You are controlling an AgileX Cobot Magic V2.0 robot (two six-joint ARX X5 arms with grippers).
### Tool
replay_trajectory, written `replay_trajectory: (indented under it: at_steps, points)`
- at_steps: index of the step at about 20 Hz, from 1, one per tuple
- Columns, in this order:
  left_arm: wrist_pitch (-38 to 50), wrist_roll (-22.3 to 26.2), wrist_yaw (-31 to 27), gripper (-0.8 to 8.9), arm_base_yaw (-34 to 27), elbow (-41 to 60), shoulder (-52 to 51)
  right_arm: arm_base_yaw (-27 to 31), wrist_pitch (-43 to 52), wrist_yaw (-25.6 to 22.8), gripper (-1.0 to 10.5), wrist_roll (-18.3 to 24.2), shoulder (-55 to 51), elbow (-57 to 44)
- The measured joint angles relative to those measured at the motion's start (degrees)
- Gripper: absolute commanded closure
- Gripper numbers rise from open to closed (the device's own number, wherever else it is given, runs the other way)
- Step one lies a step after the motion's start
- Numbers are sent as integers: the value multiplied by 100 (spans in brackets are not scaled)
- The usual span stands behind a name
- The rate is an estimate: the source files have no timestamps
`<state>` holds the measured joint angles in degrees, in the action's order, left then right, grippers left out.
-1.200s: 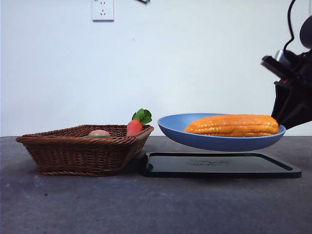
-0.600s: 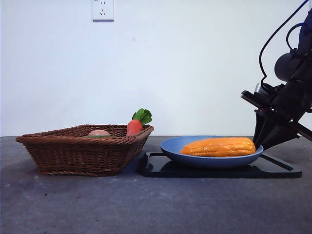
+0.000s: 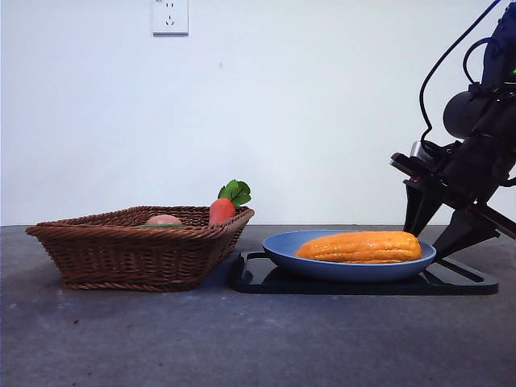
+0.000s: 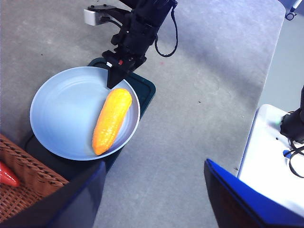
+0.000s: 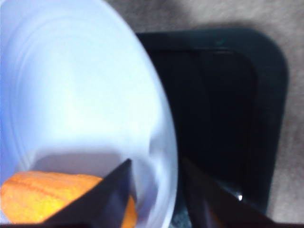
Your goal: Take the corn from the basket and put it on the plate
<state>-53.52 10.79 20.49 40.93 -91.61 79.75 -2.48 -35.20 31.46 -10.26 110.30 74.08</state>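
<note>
The orange-yellow corn (image 3: 359,247) (image 4: 111,121) (image 5: 57,194) lies lengthwise in the light-blue plate (image 3: 322,270) (image 4: 66,109) (image 5: 71,95). The plate rests on a black tray. My right gripper (image 3: 427,235) (image 4: 114,80) (image 5: 156,190) stands open at the plate's right rim, one jaw inside the rim beside the corn's end and the other outside. The brown wicker basket (image 3: 121,250) (image 4: 23,190) sits left of the plate. High above the table, my left gripper (image 4: 152,190) hangs open and holds nothing.
The flat black tray (image 3: 468,282) (image 4: 142,88) (image 5: 223,118) under the plate touches the basket's right side. A carrot (image 3: 222,210) (image 4: 7,175) with green leaves and a small peach-coloured item (image 3: 164,219) stay in the basket. Grey table spreads in front.
The right gripper lowered the plate with the corn from the air onto the black tray. Its jaws then spread apart at the rim.
</note>
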Motion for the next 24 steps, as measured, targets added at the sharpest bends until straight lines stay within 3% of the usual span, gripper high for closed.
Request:
replay_trajectory:
  at_steps: [4, 11, 15, 19, 21, 24]
  points:
    - [2, 0, -2, 475, -4, 0, 0, 155, -190, -264, 743, 42, -299, 4]
    - [11, 13, -2, 475, -52, 0, 0, 398, -1097, -463, 744, 339, -2352, 13]
    - [11, 20, -2, 475, -155, 0, 0, 157, -1598, -463, 744, 527, -3668, -94]
    - [11, 20, -2, 486, -282, 0, 0, -297, -1722, -452, 745, 575, -5003, -988]
    - [11, 20, -2, 540, -323, 0, 0, -540, -1742, -455, 756, 577, -5578, -1547]
    - [-2, 20, -2, 699, -343, 0, 0, -745, -1773, -450, 846, 575, -6183, -2188]
